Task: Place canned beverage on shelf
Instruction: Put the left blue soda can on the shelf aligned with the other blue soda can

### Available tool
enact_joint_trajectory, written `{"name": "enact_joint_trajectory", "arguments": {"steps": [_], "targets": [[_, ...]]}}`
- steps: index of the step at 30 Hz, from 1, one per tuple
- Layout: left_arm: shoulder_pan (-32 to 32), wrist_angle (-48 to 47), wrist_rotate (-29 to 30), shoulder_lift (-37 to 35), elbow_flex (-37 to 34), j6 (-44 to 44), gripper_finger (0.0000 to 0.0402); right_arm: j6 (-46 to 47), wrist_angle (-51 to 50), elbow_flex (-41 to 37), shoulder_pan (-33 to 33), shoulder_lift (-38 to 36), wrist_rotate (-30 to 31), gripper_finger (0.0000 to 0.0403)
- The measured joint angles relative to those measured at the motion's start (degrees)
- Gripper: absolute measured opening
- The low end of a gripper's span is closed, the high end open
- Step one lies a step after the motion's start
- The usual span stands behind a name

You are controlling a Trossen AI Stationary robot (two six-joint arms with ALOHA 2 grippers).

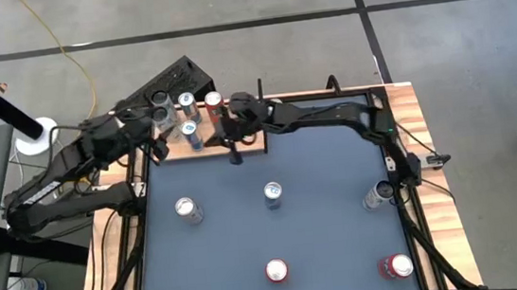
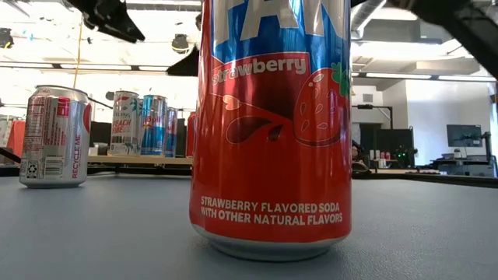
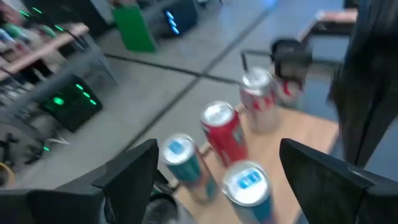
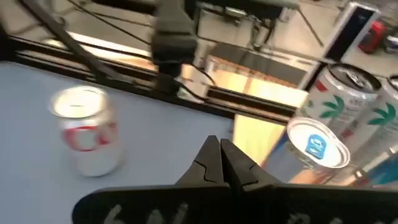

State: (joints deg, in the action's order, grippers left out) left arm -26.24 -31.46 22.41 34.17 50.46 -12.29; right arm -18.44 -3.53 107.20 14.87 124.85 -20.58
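Note:
The shelf (image 1: pixel 251 142), a light wood board at the table's far left, carries several cans: a red one (image 3: pixel 225 132), a teal one (image 3: pixel 184 159), a blue-topped one (image 3: pixel 250 185) and a white one (image 3: pixel 259 99). My left gripper (image 3: pixel 217 149) hovers open just left of the shelf (image 1: pixel 155 132), its fingers level and pointing at these cans. My right gripper (image 1: pixel 235 153) is shut and reaches across from the right, over the shelf's near edge, with nothing between its fingers (image 4: pixel 221 155). Other cans stand upright on the blue tabletop.
On the tabletop stand a silver can (image 1: pixel 186 209), a blue-and-white can (image 1: pixel 273 193), a silver can (image 1: pixel 376 195), a red strawberry can (image 1: pixel 275 271) filling the low view (image 2: pixel 272 124), and a red can (image 1: pixel 399 266). A black box (image 1: pixel 171 80) sits behind the shelf.

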Motion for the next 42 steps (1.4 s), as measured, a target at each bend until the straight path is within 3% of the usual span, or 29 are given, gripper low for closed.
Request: {"name": "enact_joint_trajectory", "arguments": {"steps": [4,9,18,27,42], "targets": [[0.0,0.0,0.8,-2.1,0.0,-0.7,0.0305,0.0,-2.9,6.8,-0.3,6.3,2.4,0.0],[0.0,-1.3,0.8,-2.5,0.0,-0.7,0.024,0.0,-2.7,12.5,-0.2,11.4,2.7,0.0],[0.0,-3.2,0.5,-2.3,0.0,-1.6,0.0126,-1.3,-2.8,14.0,0.7,13.3,7.0,0.0],[0.0,-6.4,0.3,-2.3,0.0,-0.7,0.0008,-2.8,0.0,14.1,1.7,13.2,7.1,0.0],[0.0,-6.6,-1.1,-2.3,0.0,0.4,0.0,-2.7,3.0,14.0,2.9,13.3,7.0,0.0]]}}
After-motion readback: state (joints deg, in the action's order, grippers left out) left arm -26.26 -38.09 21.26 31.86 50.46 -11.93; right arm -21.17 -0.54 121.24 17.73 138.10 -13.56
